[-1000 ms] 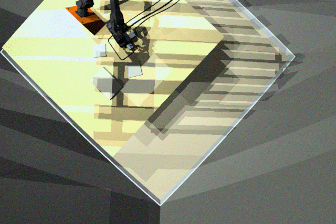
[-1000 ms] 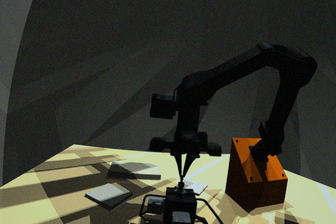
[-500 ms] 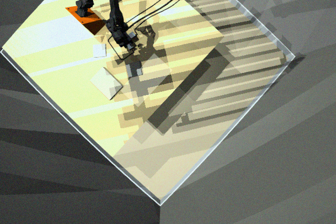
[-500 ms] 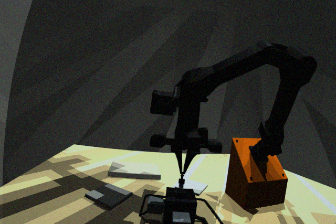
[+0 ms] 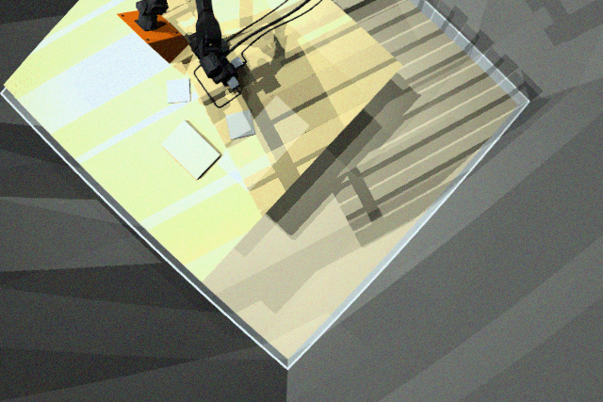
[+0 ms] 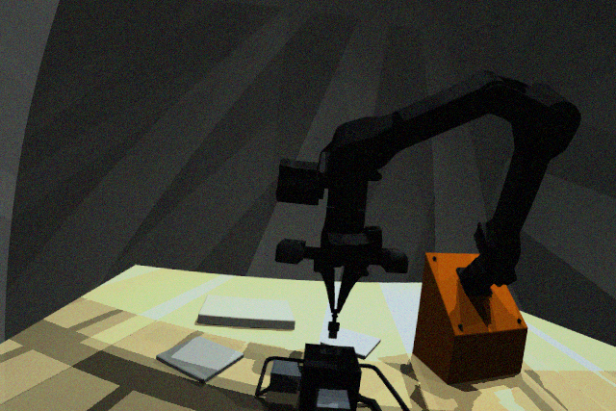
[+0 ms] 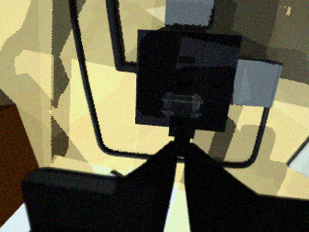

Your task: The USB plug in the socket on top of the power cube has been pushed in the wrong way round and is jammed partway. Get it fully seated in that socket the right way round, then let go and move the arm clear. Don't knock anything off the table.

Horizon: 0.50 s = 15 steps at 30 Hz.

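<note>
The power cube is black; the arm's wedge-shaped base is orange. Pale yellow and tan patches and bands pattern the table.

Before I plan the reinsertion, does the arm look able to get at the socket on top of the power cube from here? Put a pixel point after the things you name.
Probably yes: the pincer [image 6: 334, 314] [image 7: 181, 149] holds the USB plug [image 6: 333, 329] [image 7: 182, 130] above the power cube [image 6: 330, 367] [image 7: 188, 63], and nothing visible stands between.
</note>
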{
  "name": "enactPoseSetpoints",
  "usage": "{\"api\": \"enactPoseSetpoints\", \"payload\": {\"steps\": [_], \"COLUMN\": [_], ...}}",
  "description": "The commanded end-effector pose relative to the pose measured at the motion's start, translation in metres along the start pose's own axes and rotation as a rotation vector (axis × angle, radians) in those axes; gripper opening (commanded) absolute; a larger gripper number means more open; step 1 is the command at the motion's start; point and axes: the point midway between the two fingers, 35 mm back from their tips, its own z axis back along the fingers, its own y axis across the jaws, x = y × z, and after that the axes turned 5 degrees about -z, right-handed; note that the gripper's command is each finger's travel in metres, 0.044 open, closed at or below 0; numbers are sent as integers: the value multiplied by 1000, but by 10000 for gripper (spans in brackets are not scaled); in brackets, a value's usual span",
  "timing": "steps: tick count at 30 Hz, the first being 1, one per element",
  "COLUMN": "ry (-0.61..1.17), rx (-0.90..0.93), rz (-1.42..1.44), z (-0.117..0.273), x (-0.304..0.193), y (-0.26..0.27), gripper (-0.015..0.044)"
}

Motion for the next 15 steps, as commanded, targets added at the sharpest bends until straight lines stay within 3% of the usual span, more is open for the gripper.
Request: {"api": "enactPoseSetpoints", "payload": {"steps": [1,15], "ry": [4,0], "rx": [-1,0], "rz": [5,-302], "z": [2,0], "x": [0,0], "y": [0,0], "gripper": [0,0]}}
